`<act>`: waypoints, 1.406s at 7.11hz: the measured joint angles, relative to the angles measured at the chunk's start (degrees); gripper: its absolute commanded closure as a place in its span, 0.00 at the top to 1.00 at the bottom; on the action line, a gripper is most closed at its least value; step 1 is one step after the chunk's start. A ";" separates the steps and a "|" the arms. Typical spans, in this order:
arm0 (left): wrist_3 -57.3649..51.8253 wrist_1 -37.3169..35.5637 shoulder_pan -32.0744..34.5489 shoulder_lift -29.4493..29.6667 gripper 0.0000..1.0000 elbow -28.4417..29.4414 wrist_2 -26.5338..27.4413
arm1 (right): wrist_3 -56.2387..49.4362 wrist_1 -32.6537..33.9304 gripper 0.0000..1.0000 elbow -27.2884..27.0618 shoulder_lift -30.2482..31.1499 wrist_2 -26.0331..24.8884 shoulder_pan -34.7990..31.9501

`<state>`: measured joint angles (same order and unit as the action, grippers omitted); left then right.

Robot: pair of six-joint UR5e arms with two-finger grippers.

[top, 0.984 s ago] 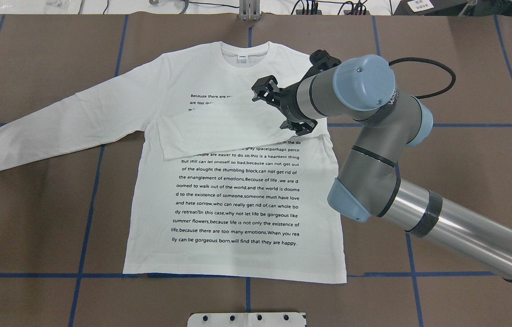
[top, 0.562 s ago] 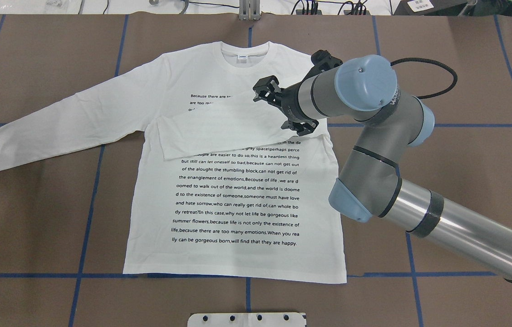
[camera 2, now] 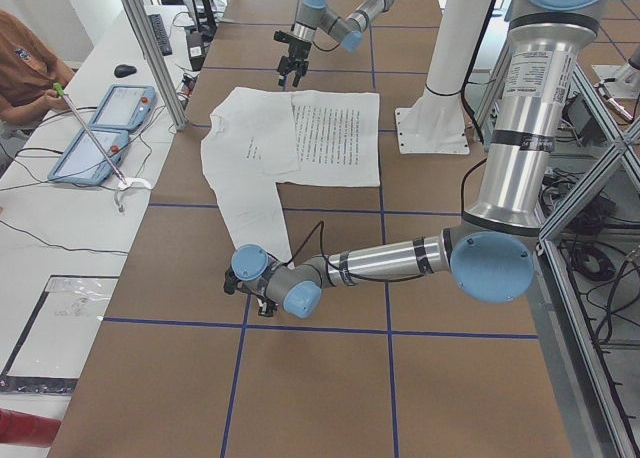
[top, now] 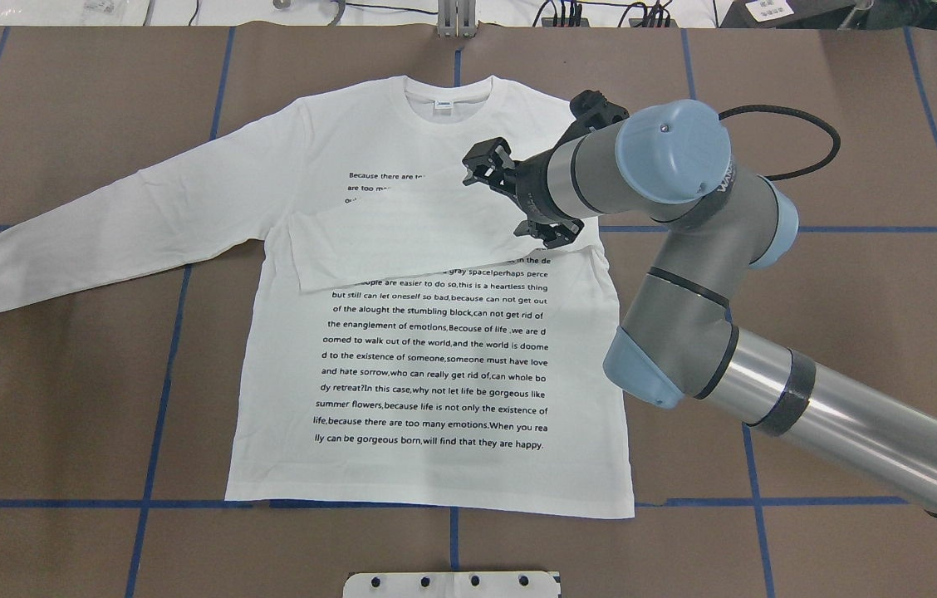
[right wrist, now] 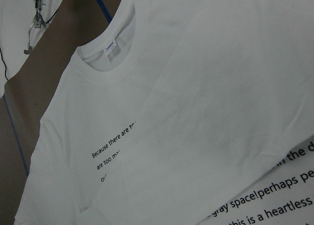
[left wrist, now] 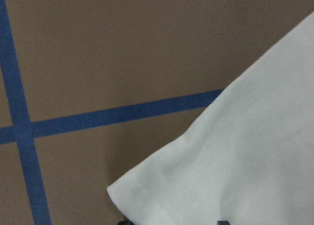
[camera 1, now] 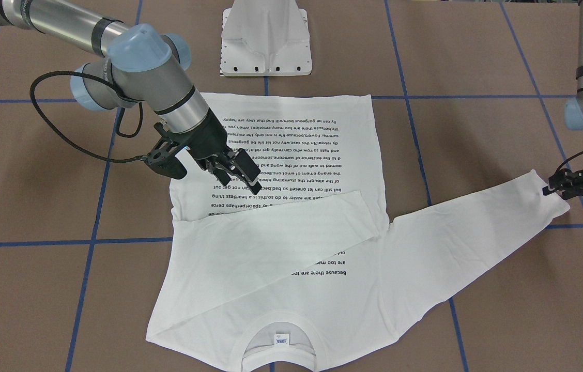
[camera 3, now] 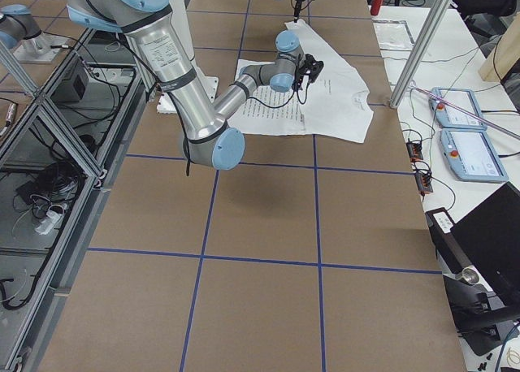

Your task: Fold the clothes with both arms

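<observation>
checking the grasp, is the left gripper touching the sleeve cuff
Cannot tell: front-facing view shows the left gripper at the sleeve cuff edge, but neither contact nor gap shows plainly.
</observation>
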<state>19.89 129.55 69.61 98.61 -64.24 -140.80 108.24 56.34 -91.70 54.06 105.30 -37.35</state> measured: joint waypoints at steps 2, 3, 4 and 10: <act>0.03 0.02 0.00 0.00 0.00 0.08 0.00 | 0.01 0.00 1.00 -0.26 0.14 0.07 -0.04; 0.07 0.04 0.00 0.00 0.00 0.14 0.00 | 0.03 0.00 1.00 -0.29 0.16 0.07 -0.03; 0.11 0.02 0.00 0.01 0.00 0.04 0.00 | 0.03 0.00 1.00 -0.34 0.16 0.07 -0.03; 3.47 -0.28 0.00 1.21 0.62 -2.52 3.80 | 0.04 0.08 1.00 -1.15 0.51 0.02 -0.20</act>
<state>23.37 129.26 69.61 99.83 -66.77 -137.00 108.28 56.42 -92.85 54.57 105.32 -37.55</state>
